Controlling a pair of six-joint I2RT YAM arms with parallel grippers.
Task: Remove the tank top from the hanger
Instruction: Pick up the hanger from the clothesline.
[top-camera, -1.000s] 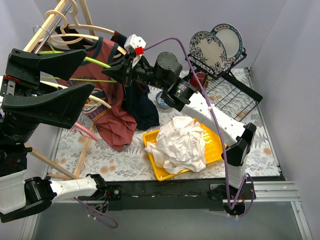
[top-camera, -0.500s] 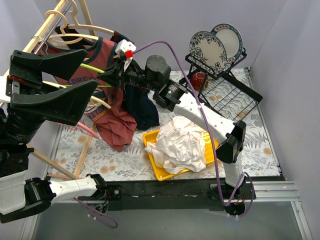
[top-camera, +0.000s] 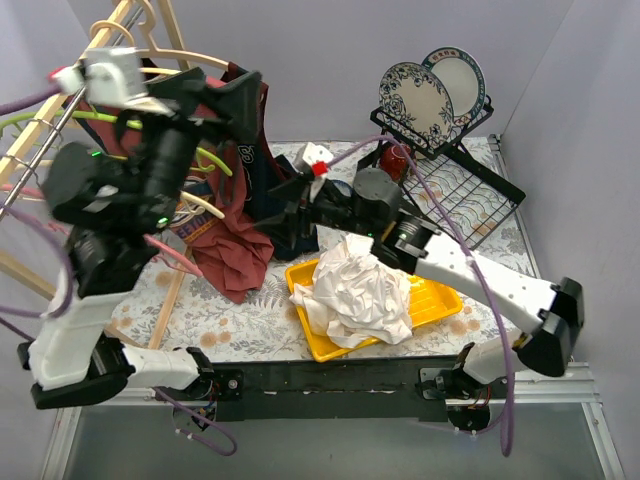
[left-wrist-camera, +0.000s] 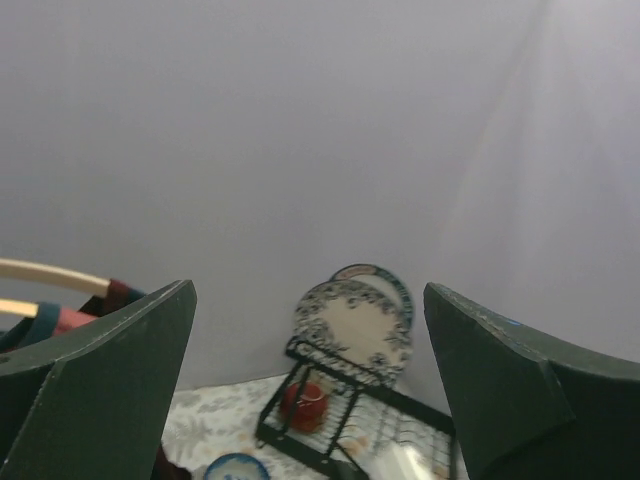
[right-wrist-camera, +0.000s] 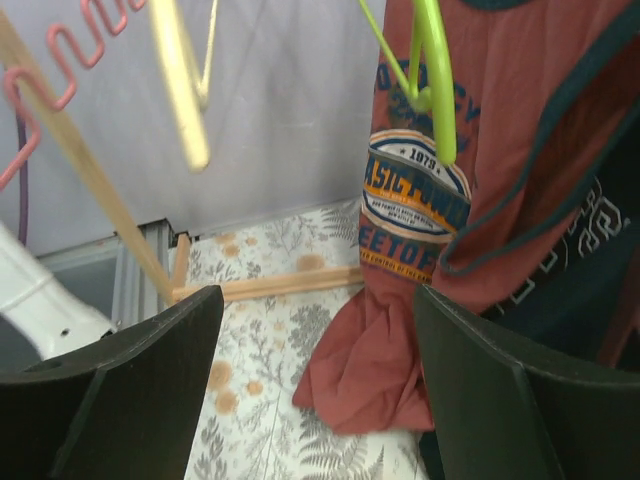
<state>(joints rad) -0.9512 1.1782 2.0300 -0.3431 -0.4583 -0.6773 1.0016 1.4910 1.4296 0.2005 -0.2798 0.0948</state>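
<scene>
Tank top hangs on hanger; left hand, right hand spread wide, empty

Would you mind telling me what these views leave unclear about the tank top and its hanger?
Right wrist: the top edge cuts off the green hanger's hook and the tank top's shoulders.
Top view: the blurred left arm covers the hanger's hook and the tank top's upper part.
Left wrist: only a sliver of the tank top shows beside one of the fingers.
</scene>
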